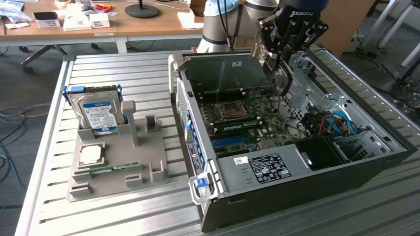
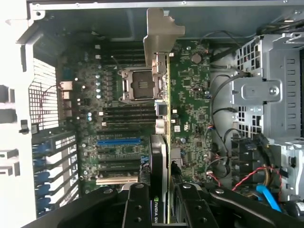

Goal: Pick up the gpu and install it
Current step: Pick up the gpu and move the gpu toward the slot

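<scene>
My gripper [image 1: 281, 59] hangs over the open computer case [image 1: 367, 169] and is shut on the gpu [image 1: 282, 81]. The card points down toward the motherboard [image 1: 246, 115] and stays above it. In the wrist view the gpu [image 2: 164, 109] appears edge-on, a thin green board with a dark cooler on one face and its silver bracket [image 2: 159, 33] at the far end. The black fingers [image 2: 135, 204] clamp it on both sides, gripper [image 2: 161, 202]. A blue slot [image 2: 118, 141] lies on the motherboard [image 2: 190, 95] beside the card's line.
At the exterior view's left, a grey holder [image 1: 118, 172] carries a silver hard drive [image 1: 98, 112], a processor [image 1: 90, 155] and a memory stick [image 1: 108, 169]. Inside the case are a drive cage [image 2: 270, 85], cables [image 1: 335, 123] and a power supply [image 1: 262, 167]. Desks stand behind the table.
</scene>
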Motion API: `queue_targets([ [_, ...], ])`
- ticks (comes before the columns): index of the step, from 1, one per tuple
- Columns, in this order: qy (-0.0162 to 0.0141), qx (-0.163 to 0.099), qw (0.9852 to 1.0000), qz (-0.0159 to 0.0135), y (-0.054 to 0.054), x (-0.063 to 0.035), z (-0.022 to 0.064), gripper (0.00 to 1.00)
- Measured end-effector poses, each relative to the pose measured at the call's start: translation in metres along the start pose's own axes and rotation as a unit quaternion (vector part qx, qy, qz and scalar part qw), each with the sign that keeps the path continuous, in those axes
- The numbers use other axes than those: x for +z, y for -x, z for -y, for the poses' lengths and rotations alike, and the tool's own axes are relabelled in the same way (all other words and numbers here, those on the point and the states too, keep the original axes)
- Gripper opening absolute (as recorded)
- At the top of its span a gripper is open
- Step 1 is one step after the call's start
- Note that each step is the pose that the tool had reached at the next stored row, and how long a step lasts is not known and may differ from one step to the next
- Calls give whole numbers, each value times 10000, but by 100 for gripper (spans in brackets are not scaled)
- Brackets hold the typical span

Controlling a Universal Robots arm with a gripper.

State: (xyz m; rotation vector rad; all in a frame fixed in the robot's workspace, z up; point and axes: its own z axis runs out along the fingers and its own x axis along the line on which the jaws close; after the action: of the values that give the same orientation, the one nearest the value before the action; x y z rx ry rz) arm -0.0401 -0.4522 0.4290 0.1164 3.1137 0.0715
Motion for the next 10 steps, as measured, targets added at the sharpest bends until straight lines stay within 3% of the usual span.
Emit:
queue_targets([
  [10, 1, 1, 10000, 0, 169, 5, -12, 27],
])
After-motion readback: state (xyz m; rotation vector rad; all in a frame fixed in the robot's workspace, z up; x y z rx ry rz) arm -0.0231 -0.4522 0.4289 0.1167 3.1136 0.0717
